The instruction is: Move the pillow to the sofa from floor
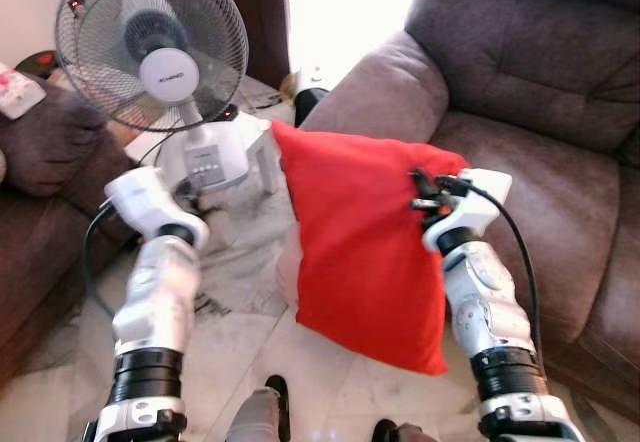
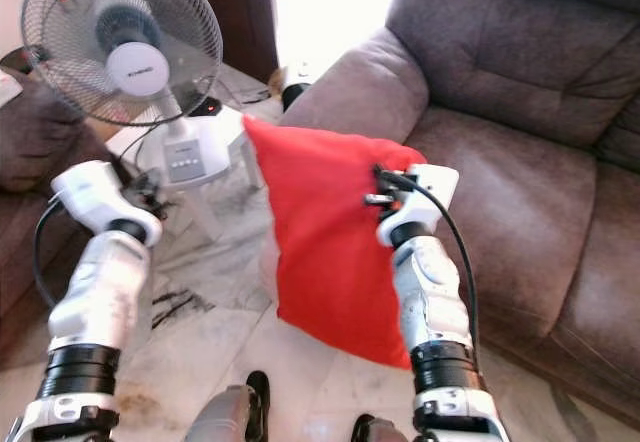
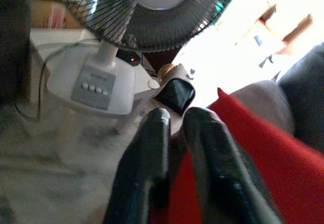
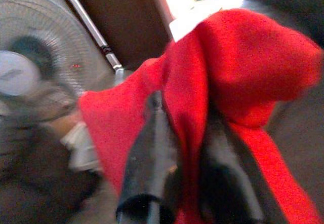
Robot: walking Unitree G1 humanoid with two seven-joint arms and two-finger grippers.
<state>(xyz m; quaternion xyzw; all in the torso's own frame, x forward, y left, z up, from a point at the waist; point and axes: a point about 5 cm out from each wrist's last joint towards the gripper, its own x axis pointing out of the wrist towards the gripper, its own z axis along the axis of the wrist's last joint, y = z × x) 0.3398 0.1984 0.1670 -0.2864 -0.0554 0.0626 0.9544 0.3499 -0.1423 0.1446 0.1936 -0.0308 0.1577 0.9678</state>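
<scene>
The red pillow (image 1: pixel 365 252) is held in the air above the marble floor (image 1: pixel 240 337), in front of the brown sofa (image 1: pixel 530 152), its upper edge near the sofa's armrest. The right claw (image 4: pixel 185 133) is clamped on a fold of the pillow's upper edge, cloth pinched between its two fingers. The left claw (image 3: pixel 172 125) is raised beside the pillow, its fingers nearly together with nothing between them. A white fan (image 1: pixel 160 57) is seen beyond the left arm, standing on a low white stand by the floor's far edge.
</scene>
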